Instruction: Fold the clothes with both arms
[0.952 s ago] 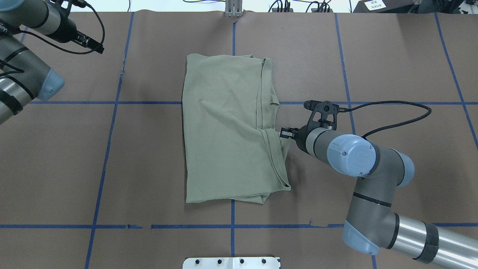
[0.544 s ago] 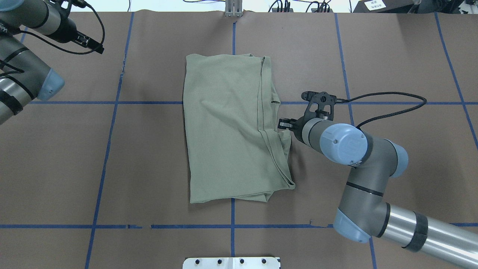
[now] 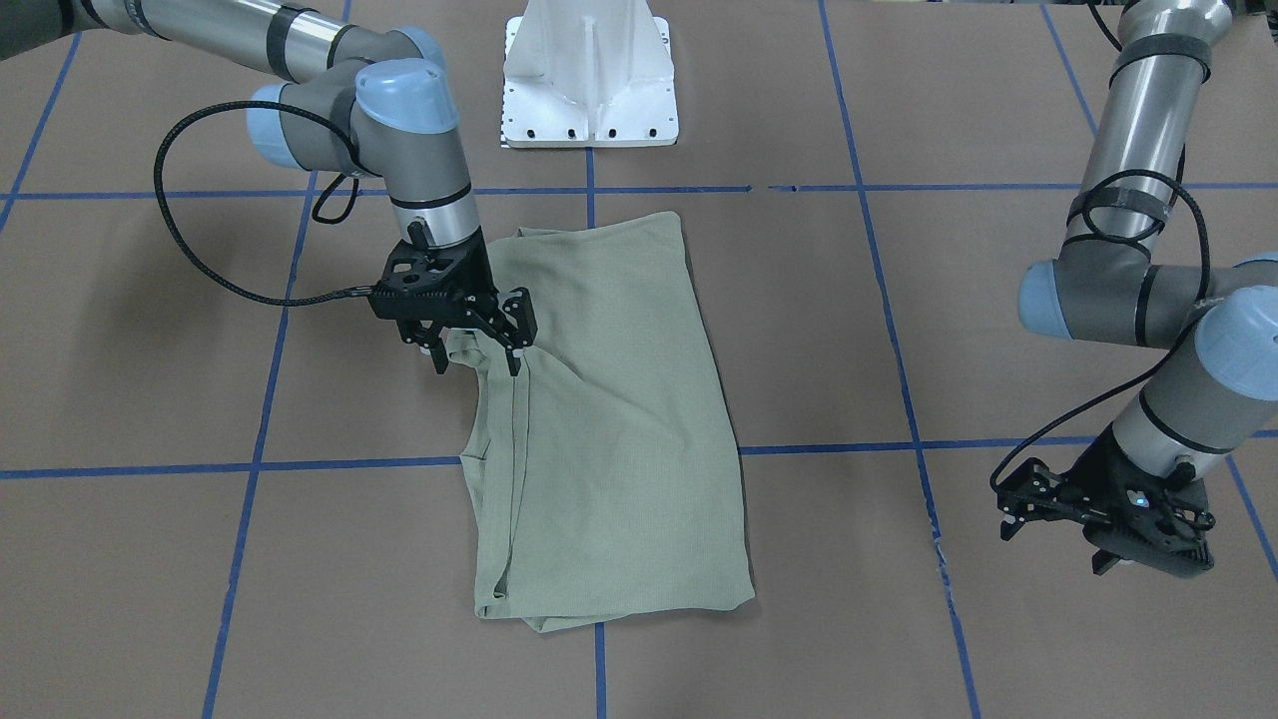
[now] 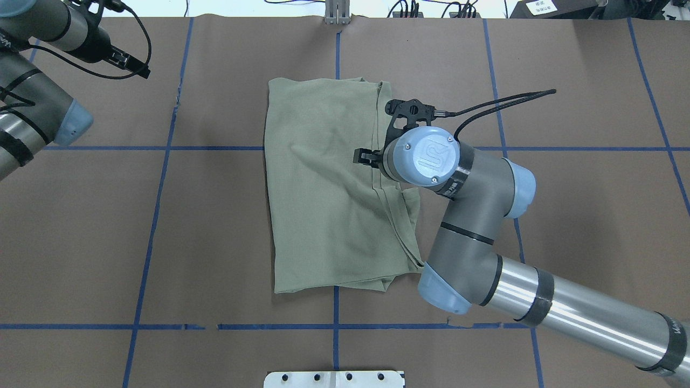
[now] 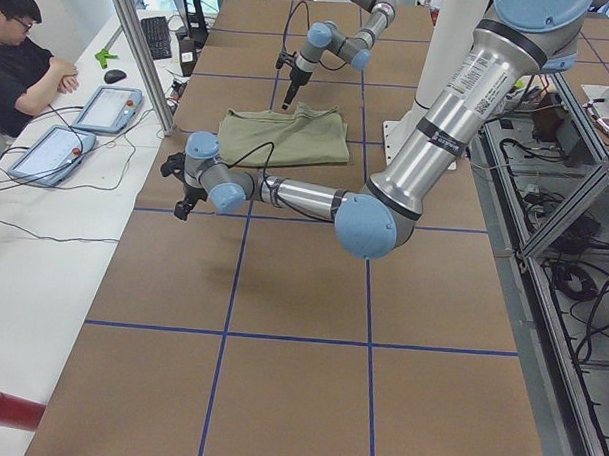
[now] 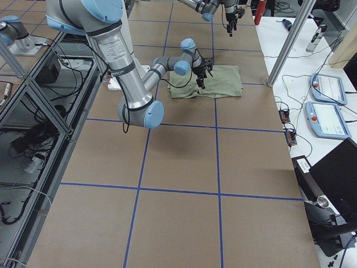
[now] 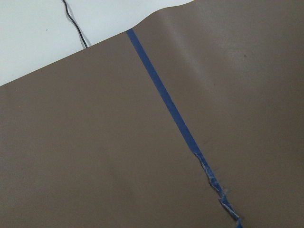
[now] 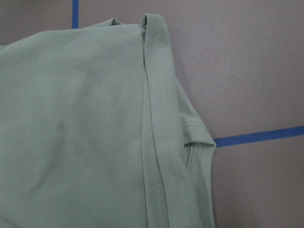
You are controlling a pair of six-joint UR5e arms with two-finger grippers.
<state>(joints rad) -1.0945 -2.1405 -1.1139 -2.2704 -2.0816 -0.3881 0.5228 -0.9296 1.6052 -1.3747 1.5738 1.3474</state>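
Note:
The pale sage-green shirt (image 4: 323, 183) lies folded in a tall rectangle at the table's middle, with layered folds along its right edge; it also shows in the front view (image 3: 619, 419) and fills the right wrist view (image 8: 85, 133). My right gripper (image 3: 477, 361) points down over that folded edge, open and empty, its fingertips well above the cloth. In the overhead view its wrist hides most of it (image 4: 371, 158). My left gripper (image 4: 135, 64) hangs over bare table at the far left, well away from the shirt (image 3: 1128, 554); it is open.
The white pedestal (image 3: 589, 80) stands at the robot's side of the table. Blue tape lines (image 4: 335, 323) cross the brown table cover. A seated operator (image 5: 30, 63) and tablets (image 5: 109, 106) are beyond the table's far edge.
My right arm has swung in from the shirt's right side to above its folded edge, and the gripper now points down. The shirt's near edge shifted slightly. The left arm has not moved.

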